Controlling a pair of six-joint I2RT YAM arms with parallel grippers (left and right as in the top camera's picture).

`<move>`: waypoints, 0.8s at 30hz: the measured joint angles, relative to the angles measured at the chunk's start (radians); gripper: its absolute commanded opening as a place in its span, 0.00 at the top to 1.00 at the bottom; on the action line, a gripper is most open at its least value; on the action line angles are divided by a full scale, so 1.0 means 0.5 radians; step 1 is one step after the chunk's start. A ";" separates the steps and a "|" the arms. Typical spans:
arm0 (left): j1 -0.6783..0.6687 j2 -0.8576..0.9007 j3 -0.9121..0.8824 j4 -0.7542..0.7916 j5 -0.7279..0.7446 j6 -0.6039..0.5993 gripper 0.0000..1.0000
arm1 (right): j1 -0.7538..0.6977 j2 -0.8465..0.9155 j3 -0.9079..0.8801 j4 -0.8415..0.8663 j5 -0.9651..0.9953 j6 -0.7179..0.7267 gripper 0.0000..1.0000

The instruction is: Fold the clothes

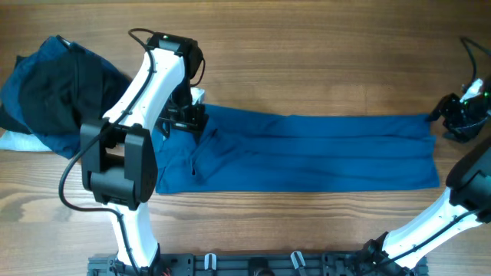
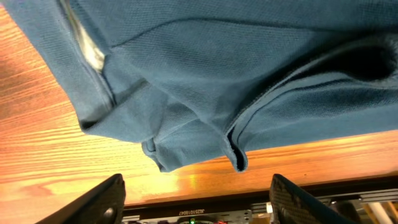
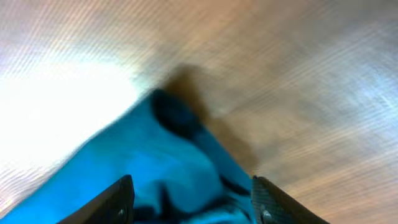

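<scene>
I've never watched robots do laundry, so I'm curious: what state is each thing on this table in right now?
Blue shirt: folded lengthwise into a long strip, lying flat on the table.
Pile of dark clothes: crumpled in a heap, not folded.
Left gripper: open, holding nothing, at one end of the shirt.
Right gripper: open, with a corner of the shirt's other end between its fingers.

A warm brown wood-grain counter (image 1: 322, 69) fills the view, grain running side to side. A black metal rail (image 1: 253, 264) lines its near edge. Bright light glares off the wood.
</scene>
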 measured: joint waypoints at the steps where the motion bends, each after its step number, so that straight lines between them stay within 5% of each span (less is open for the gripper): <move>1: 0.009 -0.001 0.025 -0.011 0.011 0.000 0.30 | -0.002 0.000 -0.001 0.007 -0.042 -0.034 0.39; 6: 0.031 -0.105 0.187 -0.026 0.074 -0.003 0.38 | -0.093 0.000 0.000 -0.007 -0.266 -0.156 0.38; 14: 0.031 -0.757 0.353 0.143 0.124 0.002 0.06 | -0.468 -0.002 -0.041 -0.049 -0.416 -0.352 0.30; 24: 0.031 -1.001 0.364 0.258 0.138 -0.001 0.03 | -0.330 -0.009 -0.414 0.159 -0.504 -0.676 0.26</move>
